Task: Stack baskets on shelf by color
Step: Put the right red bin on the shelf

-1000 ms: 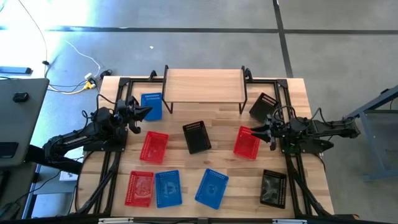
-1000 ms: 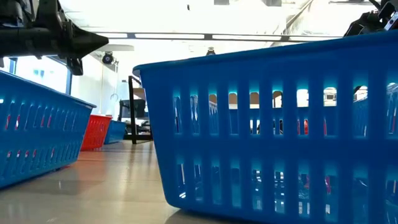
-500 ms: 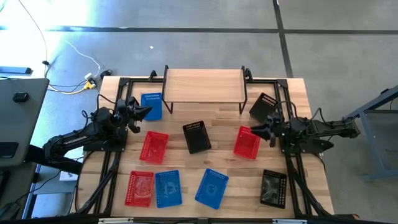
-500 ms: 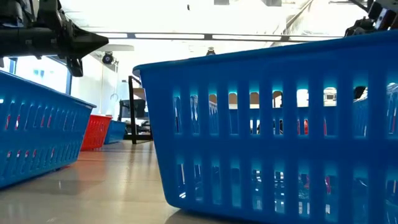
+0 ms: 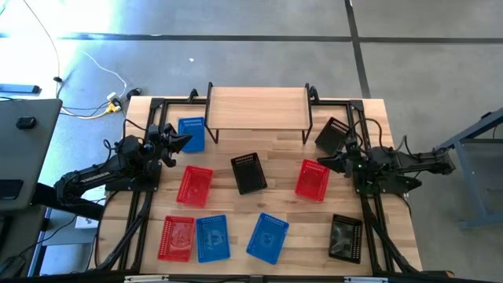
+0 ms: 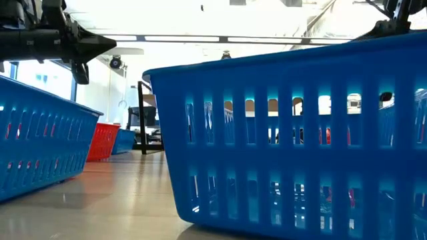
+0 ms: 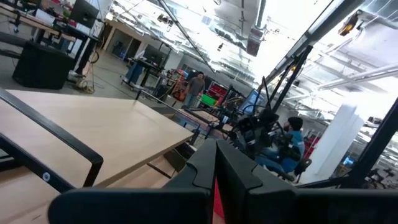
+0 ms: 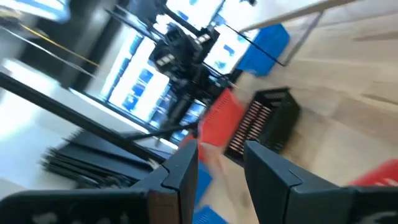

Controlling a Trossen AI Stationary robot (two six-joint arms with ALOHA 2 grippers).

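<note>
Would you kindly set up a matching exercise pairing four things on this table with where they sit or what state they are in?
Things:
1. shelf
2. tilted black basket
3. left gripper
4. right gripper

Descriptions:
A. fingers open, at the red basket on the right side
B. leaning by the shelf's right leg
C. bare top, nothing stacked yet
D. fingers shut, beside the blue basket near the shelf

Pairs: 1-C, 2-B, 3-D, 4-A
</note>
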